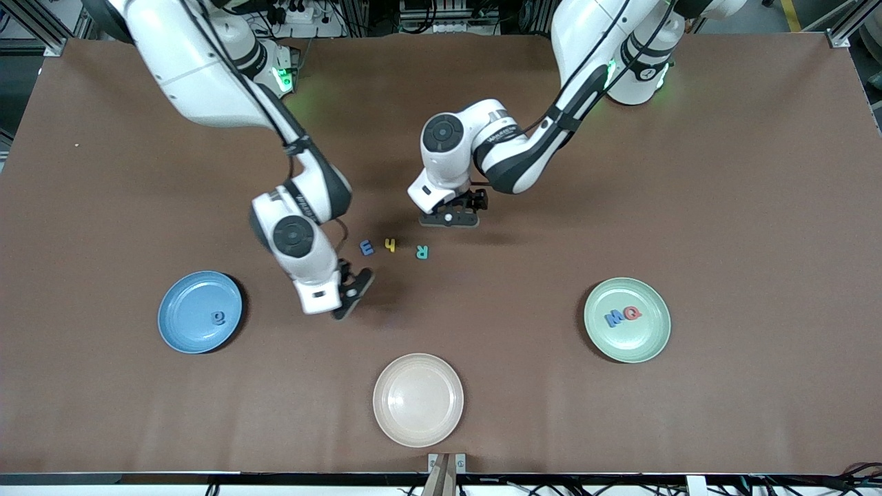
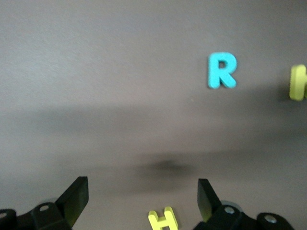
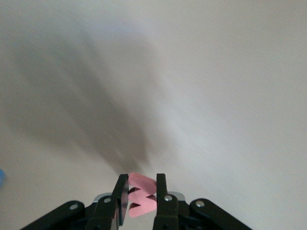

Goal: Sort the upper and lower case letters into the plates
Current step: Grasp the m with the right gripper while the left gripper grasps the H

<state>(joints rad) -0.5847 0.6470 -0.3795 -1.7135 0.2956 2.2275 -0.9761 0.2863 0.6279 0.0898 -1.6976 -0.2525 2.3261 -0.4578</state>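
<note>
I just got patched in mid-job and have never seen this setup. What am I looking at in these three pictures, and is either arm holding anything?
Two white robot arms work at a brown table. The wide picture comes from a high camera facing them; the other two come from cameras on each arm's wrist.

The right gripper is shut on a small pink foam letter, above bare table beside the sky blue plate, which holds one blue letter.

The left gripper is open and holds nothing. It is just above a yellow H, near a teal R.

A blue letter, a yellow letter and that R lie loose mid-table. The mint green plate holds a blue letter and a red Q. The cream plate holds nothing.
</note>
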